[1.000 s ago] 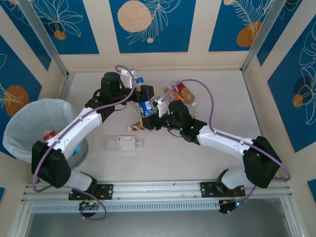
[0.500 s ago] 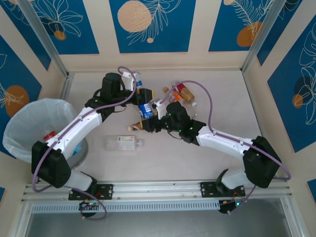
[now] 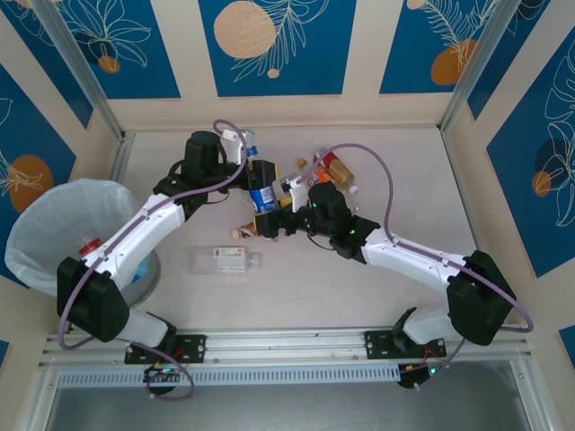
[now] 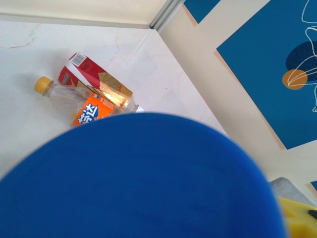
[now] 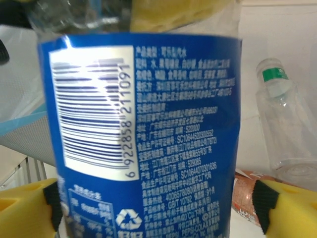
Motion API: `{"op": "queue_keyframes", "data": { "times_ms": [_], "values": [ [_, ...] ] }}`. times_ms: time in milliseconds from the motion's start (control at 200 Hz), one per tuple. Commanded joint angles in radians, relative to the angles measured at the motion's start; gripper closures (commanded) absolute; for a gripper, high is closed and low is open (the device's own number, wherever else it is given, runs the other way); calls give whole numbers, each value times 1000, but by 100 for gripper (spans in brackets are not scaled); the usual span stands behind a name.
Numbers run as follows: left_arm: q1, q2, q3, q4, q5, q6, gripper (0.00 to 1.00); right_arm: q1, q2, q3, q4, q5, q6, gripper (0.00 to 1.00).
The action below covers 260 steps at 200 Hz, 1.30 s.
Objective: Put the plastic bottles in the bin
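A blue-labelled plastic bottle point(image 3: 263, 197) is held in the air between the two arms, above the table. My left gripper point(image 3: 261, 172) is over its top and looks shut on it; in the left wrist view the bottle's blue point(image 4: 148, 183) blocks the jaws. My right gripper point(image 5: 158, 213) is open around the bottle's lower label point(image 5: 148, 129), with a gap at the right pad point(image 5: 260, 213). A white-labelled bottle point(image 3: 225, 260) lies nearer the arm bases. A brown-labelled bottle point(image 3: 247, 232) lies by the right gripper point(image 3: 275, 223). The grey bin point(image 3: 45, 224) with its white bag is at the left edge.
Orange-labelled point(image 4: 91, 111) and red-labelled point(image 4: 89, 77) bottles lie together to the right of the blue one. A clear bottle with a green neck band point(image 5: 275, 79) lies beside them. A red-capped bottle point(image 3: 90, 245) is inside the bin. Walls enclose the table's back and sides.
The right gripper has opened around the blue-labelled bottle. The left gripper and the bottle have stayed about in place.
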State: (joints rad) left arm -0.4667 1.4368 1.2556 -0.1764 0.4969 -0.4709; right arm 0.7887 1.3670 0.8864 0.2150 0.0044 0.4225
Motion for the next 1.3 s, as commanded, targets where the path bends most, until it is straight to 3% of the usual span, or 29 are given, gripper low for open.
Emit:
{"op": "queue_keyframes", "data": {
  "times_ms": [0,310,550,650,805,1295],
  "values": [
    [13,-22,25,-21,-21,11,44,-5,-37,13,23,16,1,1],
    [40,-63,10,-48,-104,15,43,-19,-138,-72,107,71,7,1],
    [60,-109,11,-103,-180,36,43,-74,-196,-116,-55,467,204,0],
    [63,-132,22,-151,-240,59,43,-117,-211,-123,-190,559,343,0],
    [76,-176,33,-206,-317,88,43,-183,-246,-166,-265,541,435,0],
    [93,-303,143,-350,-602,229,44,-235,-248,-182,-281,490,440,0]
  ]
}}
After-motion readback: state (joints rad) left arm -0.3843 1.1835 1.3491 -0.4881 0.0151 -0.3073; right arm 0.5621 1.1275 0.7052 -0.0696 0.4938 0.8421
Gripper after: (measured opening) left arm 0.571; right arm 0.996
